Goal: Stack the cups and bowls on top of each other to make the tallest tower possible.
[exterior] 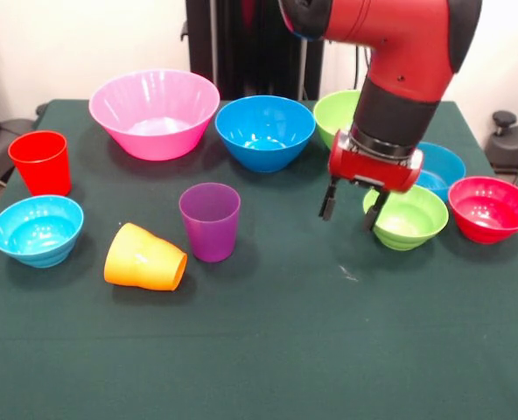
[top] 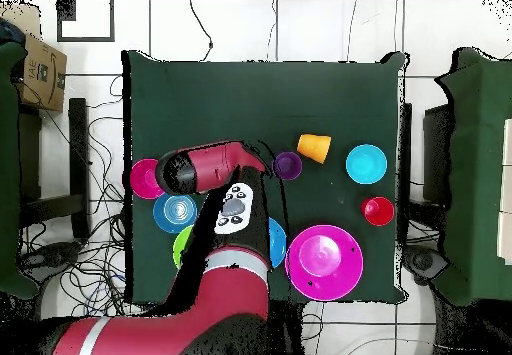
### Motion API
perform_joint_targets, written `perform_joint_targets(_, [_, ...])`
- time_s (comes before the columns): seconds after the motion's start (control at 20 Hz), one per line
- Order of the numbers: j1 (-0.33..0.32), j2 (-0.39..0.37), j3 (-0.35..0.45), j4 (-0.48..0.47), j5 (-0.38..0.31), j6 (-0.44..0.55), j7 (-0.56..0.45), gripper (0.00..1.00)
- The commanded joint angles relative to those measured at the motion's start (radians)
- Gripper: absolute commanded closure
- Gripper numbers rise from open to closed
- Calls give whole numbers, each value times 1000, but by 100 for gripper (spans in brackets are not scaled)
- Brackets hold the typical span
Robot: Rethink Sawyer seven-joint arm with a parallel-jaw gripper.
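Presently: red-and-black hand [exterior: 353, 209], fingers parted, empty, hanging above the dark green cloth tabletop [exterior: 268, 350] just beside a small lime green plastic bowl [exterior: 409, 219]. Red bowl [exterior: 490, 208] beside that; blue bowl [exterior: 265, 132] and big pink bowl [exterior: 154, 113] near the far edge. Purple tumbler [exterior: 210, 221] upright; orange tumbler [exterior: 144, 258] tipped on its side; red tumbler [exterior: 41, 162] and light blue bowl [exterior: 37, 229] at one end. White tiled floor [top: 300, 26] with trailing cables surrounds the tabletop.

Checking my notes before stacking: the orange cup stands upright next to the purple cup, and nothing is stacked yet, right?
Not quite. The front view shows the orange cup lying on its side, not upright. It is beside the upright purple cup, and nothing is stacked yet.
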Motion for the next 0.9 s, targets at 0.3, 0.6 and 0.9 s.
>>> perform_joint_targets(0.3, [37,88,25,-54,-9,-59,90,0])
perform_joint_targets(0.6, [31,37,34,-31,6,-16,70,0])
perform_joint_targets(0.9, [26,-8,44,-13,17,22,57,0])
